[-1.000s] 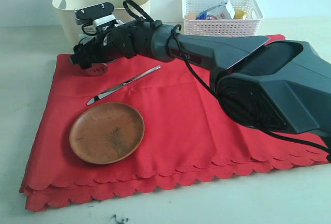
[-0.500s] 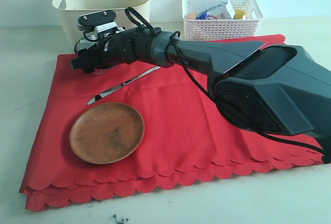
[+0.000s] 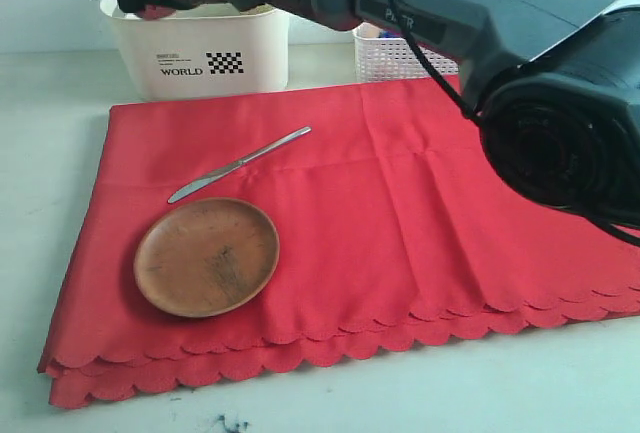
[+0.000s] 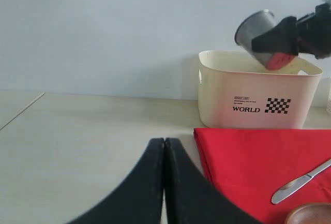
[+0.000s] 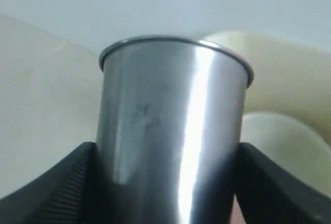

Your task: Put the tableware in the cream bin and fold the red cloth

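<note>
- The right gripper (image 5: 168, 182) has its fingers (image 5: 46, 193) clamped on either side of the steel cup (image 5: 170, 115); the cup hangs tilted in the air above the cream bin (image 3: 200, 53)
- To finish well, I would centre the cup over the bin's opening, clear of the walls, lower it inside, then part the fingers; a release from this height risks a bounce
- The left gripper (image 4: 164, 182) sits high over the bench (image 4: 77, 131), fingers pressed together on nothing
- The silver knife (image 3: 240, 163) and wooden plate (image 3: 207, 256) lie on the red cloth (image 3: 420, 213), not yet binned
</note>
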{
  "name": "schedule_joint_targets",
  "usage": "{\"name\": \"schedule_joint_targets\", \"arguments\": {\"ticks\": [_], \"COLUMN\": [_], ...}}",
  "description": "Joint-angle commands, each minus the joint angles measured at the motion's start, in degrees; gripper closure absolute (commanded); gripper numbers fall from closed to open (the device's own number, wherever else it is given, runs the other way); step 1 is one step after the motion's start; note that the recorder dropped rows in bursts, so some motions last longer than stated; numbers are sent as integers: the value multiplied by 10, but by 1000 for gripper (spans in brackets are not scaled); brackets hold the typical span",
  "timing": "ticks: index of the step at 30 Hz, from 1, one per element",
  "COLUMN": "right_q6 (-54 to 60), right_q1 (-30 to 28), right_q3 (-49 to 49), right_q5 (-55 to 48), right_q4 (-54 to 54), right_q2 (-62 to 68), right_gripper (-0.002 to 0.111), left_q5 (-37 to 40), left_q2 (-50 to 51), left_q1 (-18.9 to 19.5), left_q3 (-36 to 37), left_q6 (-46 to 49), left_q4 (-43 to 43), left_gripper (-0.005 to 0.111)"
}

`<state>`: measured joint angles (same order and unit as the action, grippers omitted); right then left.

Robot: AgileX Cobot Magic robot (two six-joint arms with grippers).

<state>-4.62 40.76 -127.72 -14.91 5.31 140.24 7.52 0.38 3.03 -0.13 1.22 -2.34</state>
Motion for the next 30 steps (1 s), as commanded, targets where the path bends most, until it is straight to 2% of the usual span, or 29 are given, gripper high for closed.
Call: {"name": "schedule_joint_targets", "arguments": {"ticks": [1,4,6,8,9,11,17,20,27,30], "right_q6": [-36,-45,-45,-45,-45,-45,-44,-44,-46,-52], "right_q1": [-12,-32,-32,-32,-32,-32,-32,-32,-32,-31], "right_q3": [-2,-2,-2,-2,-2,-2,-2,-2,-2,-2], "right_q5": [126,193,201,199,199,199,203,204,204,153], "right_q4": [-13,1,13,18,18,18,18,18,18,18], "right_q2": [15,46,54,54,54,54,54,54,52,38], "right_gripper": [108,108,101,86,74,56,33,29,29,29], "left_q5": [-2,-2,-2,-2,-2,-2,-2,-2,-2,-2], "left_q2": [-4,-4,-4,-4,-4,-4,-4,-4,-4,-4], "left_q1": [-3,-3,-3,-3,-3,-3,-3,-3,-3,-3], "left_q3": [1,1,1,1,1,1,1,1,1,1], "left_q6": [0,0,0,0,0,0,0,0,0,0], "left_q4": [0,0,0,0,0,0,0,0,0,0], "left_gripper": [104,104,104,104,104,104,104,104,104,104]}}
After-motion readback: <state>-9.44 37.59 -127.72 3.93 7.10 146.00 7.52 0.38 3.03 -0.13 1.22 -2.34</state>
